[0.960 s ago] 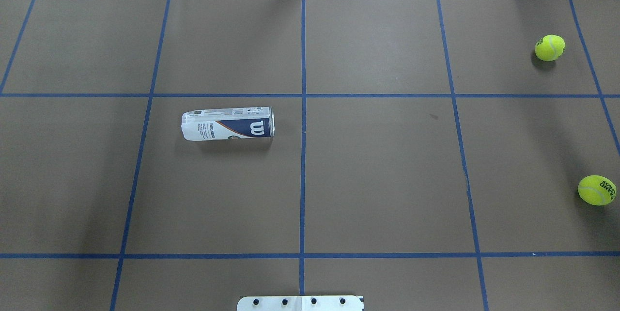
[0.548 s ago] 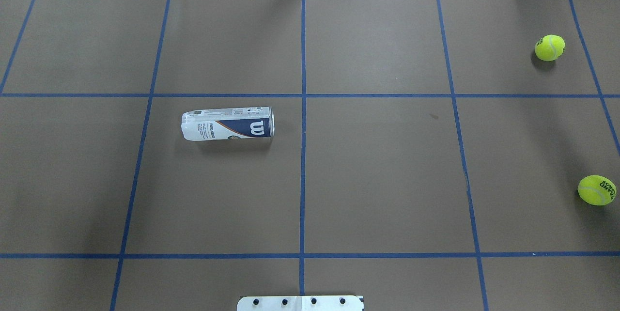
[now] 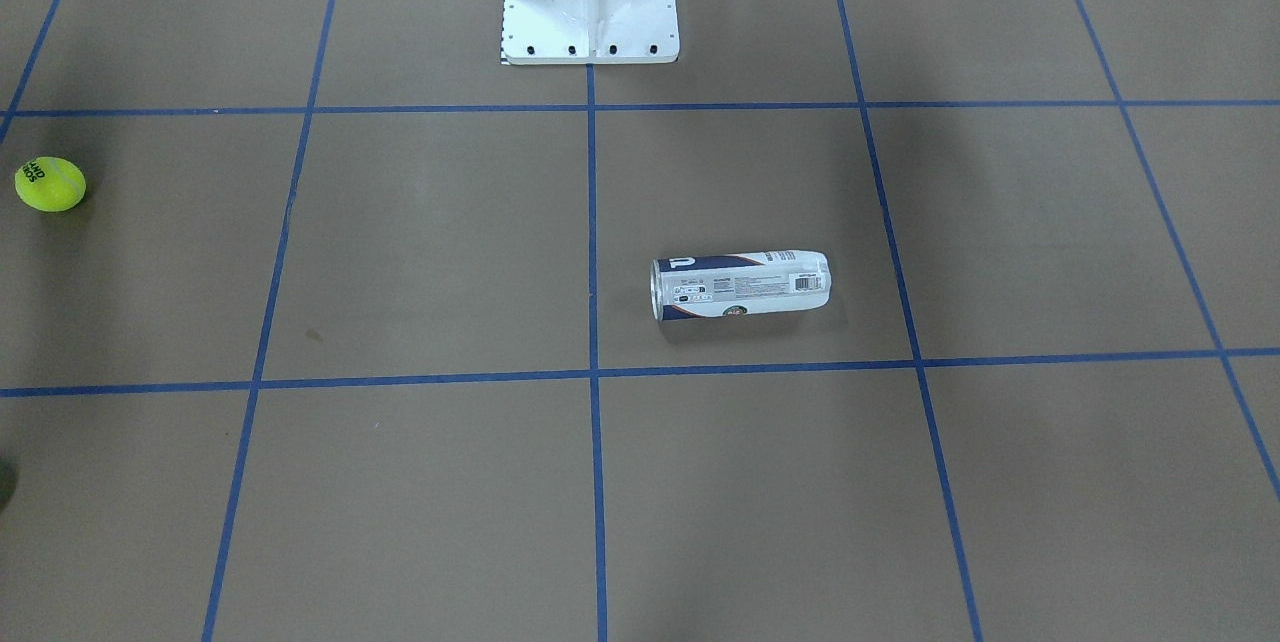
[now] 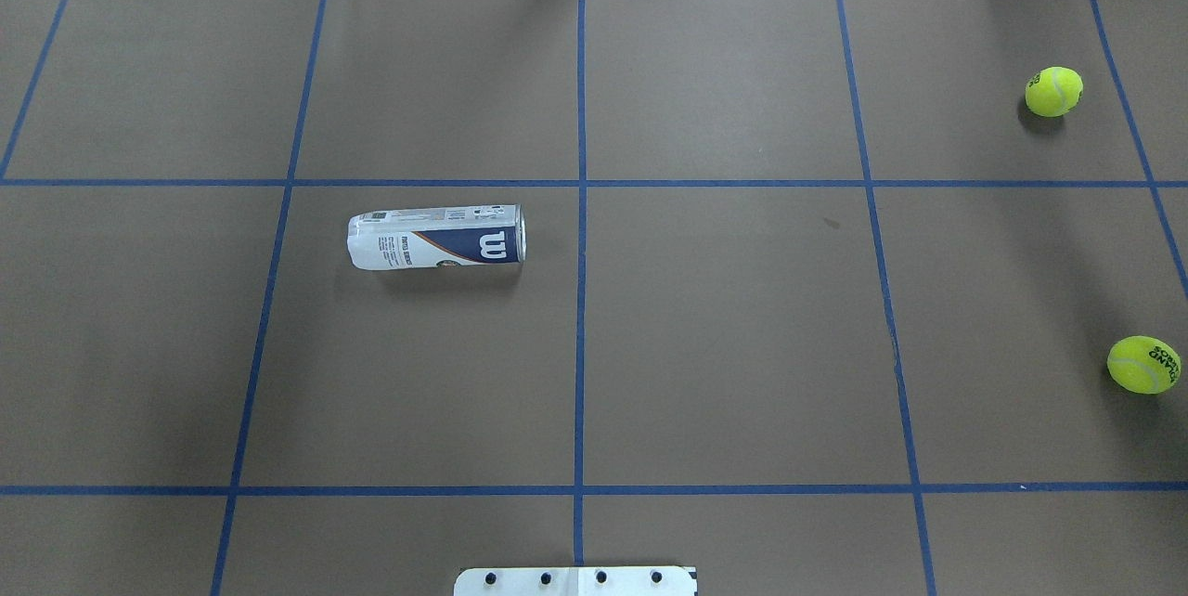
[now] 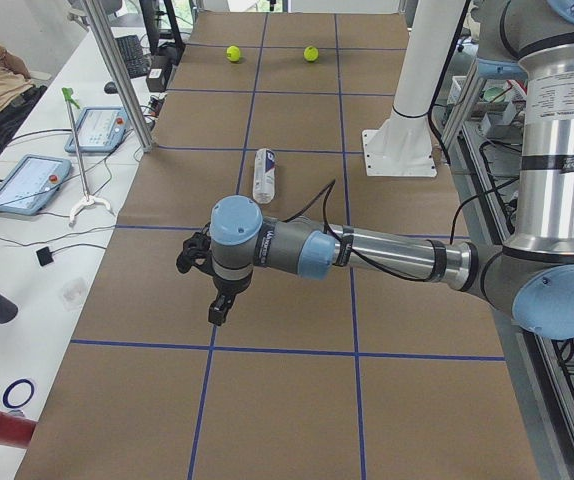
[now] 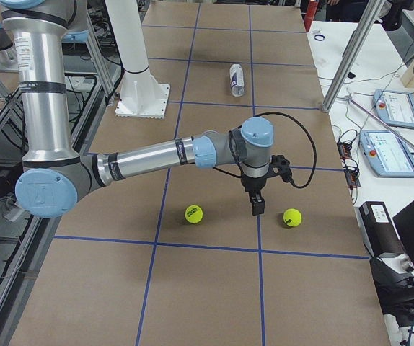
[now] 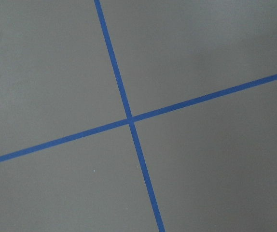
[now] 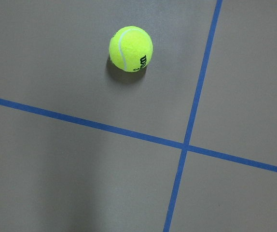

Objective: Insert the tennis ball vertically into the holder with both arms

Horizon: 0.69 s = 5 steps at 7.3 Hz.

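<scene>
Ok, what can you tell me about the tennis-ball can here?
The can is a cylinder with a white and navy label, a white W, a barcode and a silvery rim. It lies on its side on the brown table, in the robot's left half, rim end toward the centre line. Only the table touches it.

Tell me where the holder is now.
In the overhead view the holder lies on its side left of centre, its rim end close to the middle tape line.
</scene>
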Each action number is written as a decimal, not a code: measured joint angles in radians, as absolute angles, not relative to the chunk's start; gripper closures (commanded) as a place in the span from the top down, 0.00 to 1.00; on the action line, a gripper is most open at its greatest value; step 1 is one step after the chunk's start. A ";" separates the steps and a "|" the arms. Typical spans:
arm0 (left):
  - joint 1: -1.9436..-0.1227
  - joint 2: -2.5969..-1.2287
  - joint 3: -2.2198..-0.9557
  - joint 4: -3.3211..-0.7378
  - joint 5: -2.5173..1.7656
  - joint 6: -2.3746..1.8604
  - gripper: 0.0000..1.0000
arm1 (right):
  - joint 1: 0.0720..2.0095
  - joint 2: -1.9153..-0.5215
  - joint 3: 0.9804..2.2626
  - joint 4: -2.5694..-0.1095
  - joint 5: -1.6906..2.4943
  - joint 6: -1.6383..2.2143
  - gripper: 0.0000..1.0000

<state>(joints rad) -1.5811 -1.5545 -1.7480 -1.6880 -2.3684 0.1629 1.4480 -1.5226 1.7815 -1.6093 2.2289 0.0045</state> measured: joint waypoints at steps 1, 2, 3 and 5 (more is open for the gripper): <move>-1.581 -1.563 -1.759 -1.709 -2.369 0.151 1.00 | 1.448 -1.523 1.782 -1.609 2.229 0.005 0.99; -1.581 -1.578 -1.767 -1.732 -2.370 0.115 1.00 | 1.448 -1.523 1.781 -1.609 2.229 0.006 0.99; -1.580 -1.598 -1.772 -1.765 -2.370 0.076 1.00 | 1.448 -1.523 1.780 -1.609 2.229 0.006 0.99; -1.545 -1.638 -1.773 -1.855 -2.369 0.057 0.99 | 1.448 -1.524 1.780 -1.609 2.229 0.007 0.99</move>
<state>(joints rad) -1.5449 -1.6381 -1.7729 -1.8555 -2.3687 0.0568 1.4481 -1.5236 1.7795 -1.6092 2.2289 0.0068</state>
